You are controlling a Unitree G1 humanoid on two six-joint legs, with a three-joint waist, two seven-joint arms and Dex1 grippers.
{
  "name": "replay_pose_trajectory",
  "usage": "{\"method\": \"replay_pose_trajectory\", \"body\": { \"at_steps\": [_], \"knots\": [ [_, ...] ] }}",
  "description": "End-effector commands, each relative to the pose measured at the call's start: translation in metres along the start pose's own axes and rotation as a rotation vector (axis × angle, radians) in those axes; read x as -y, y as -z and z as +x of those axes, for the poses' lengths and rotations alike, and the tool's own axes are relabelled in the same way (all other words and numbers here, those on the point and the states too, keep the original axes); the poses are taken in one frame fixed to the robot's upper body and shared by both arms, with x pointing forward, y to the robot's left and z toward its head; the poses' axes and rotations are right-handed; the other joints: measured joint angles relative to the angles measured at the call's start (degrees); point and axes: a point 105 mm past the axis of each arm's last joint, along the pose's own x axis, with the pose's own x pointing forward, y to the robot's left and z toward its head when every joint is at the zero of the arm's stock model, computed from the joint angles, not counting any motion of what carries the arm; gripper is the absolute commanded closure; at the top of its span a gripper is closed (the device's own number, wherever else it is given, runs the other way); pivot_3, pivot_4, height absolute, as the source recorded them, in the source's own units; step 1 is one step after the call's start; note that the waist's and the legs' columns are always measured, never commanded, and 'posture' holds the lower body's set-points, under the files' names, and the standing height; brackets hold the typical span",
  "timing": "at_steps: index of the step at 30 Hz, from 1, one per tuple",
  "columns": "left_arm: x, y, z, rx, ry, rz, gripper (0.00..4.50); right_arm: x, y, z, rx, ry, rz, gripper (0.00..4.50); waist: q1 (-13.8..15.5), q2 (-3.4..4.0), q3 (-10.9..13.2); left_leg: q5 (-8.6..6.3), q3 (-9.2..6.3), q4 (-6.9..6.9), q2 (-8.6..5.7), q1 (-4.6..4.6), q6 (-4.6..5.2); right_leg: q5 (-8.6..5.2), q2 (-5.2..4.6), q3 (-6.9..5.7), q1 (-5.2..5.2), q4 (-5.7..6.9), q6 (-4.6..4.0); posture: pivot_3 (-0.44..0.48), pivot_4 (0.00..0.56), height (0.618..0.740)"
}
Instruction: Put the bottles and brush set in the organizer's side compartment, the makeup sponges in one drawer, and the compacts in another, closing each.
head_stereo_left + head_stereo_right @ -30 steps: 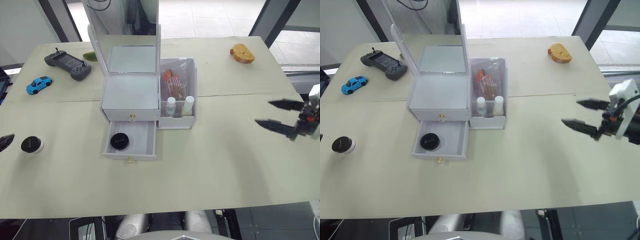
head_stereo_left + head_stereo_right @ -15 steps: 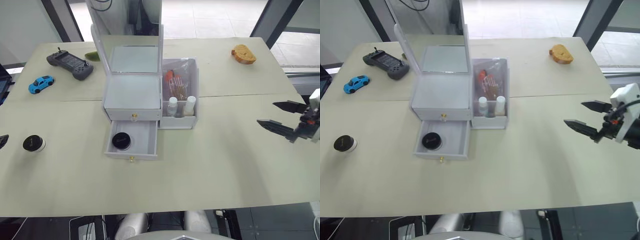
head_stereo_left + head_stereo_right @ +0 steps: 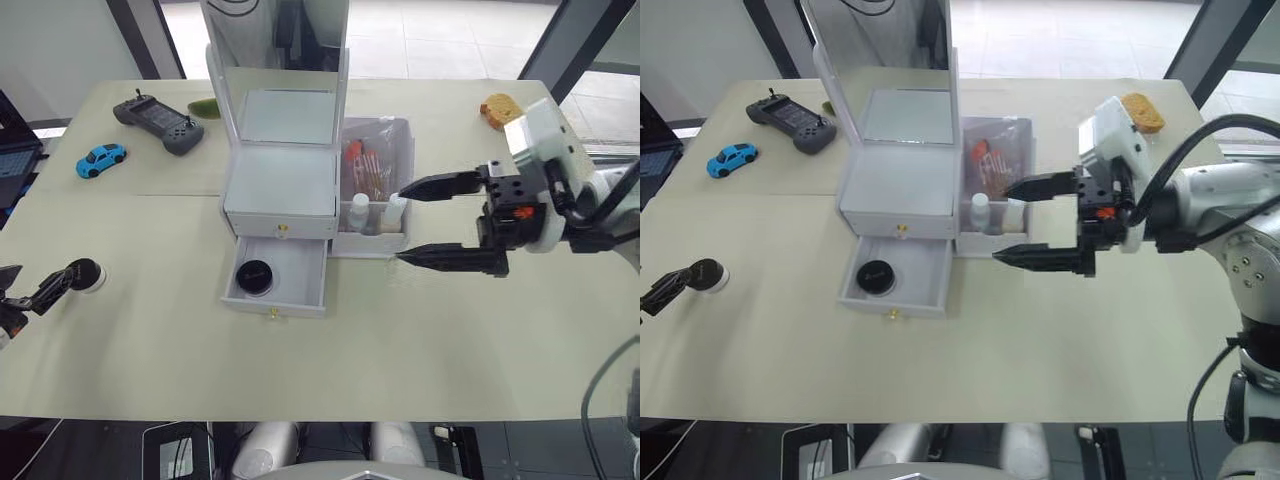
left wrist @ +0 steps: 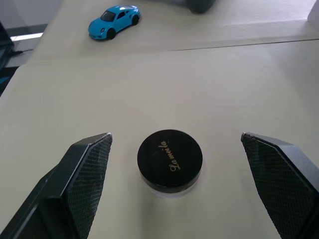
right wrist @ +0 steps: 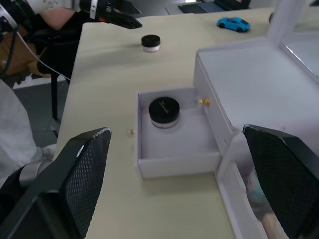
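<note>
Left gripper [image 4: 172, 164] is spread wide around the loose compact [image 4: 170, 159] for pickup; right gripper [image 3: 425, 222], also wide, is moving by the organizer's side compartment.

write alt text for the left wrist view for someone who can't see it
A small round compact with a black top and gold script sits on the pale tabletop, between the two open black fingers of the left gripper, which do not touch it. A small blue toy car stands farther back on the table.
</note>
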Motion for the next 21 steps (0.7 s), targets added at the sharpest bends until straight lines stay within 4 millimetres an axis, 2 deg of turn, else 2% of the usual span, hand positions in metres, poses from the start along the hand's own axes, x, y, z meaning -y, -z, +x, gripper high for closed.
{"method": "replay_pose_trajectory", "body": {
  "at_steps": [1, 5, 9, 13, 21],
  "knots": [
    [0.001, -0.002, 0.0, -0.025, -0.105, 0.015, 0.02, -0.01, -0.017, 0.008, 0.024, -0.034, -0.131, 0.0, 0.4, -0.02, 0.0, 0.0, 0.04, 0.0, 0.0, 0.02, 0.0, 0.02, 0.0, 0.03, 0.01, -0.01, 0.04, 0.0, 0.15, 0.74],
    [0.008, 0.012, 0.014, -0.089, -0.083, -0.046, 0.02, -0.007, -0.022, 0.009, 0.034, -0.012, -0.129, 0.0, 0.9, -0.04, 0.0, -0.01, 0.23, -0.01, 0.0, 0.06, 0.02, 0.06, 0.04, 0.16, -0.01, 0.0, 0.1, 0.0, 0.15, 0.74],
    [0.011, 0.025, 0.027, -0.148, -0.088, -0.069, 0.02, -0.001, -0.015, 0.003, -0.008, 0.046, -0.13, 0.0, 1.2, -0.06, 0.0, -0.02, 0.38, -0.03, -0.01, 0.12, 0.03, 0.06, 0.06, 0.25, -0.03, -0.01, 0.11, 0.0, 0.15, 0.74],
    [0.015, 0.029, 0.044, -0.185, -0.076, -0.096, 0.02, -0.003, -0.011, -0.001, -0.028, 0.069, -0.124, 0.0, 1.1, -0.11, -0.1, -0.02, 0.56, -0.16, 0.03, 0.18, 0.03, 0.07, 0.08, 0.41, -0.09, 0.01, 0.13, 0.0, 0.15, 0.74],
    [0.016, 0.03, 0.066, -0.236, -0.075, -0.062, 0.02, -0.001, -0.019, 0.007, -0.027, 0.111, -0.11, 0.0, 0.6, -0.17, -0.1, -0.02, 0.83, -0.41, 0.09, 0.27, 0.03, 0.08, 0.08, 0.63, -0.25, 0.01, 0.14, 0.0, 0.15, 0.74]
  ]
}}
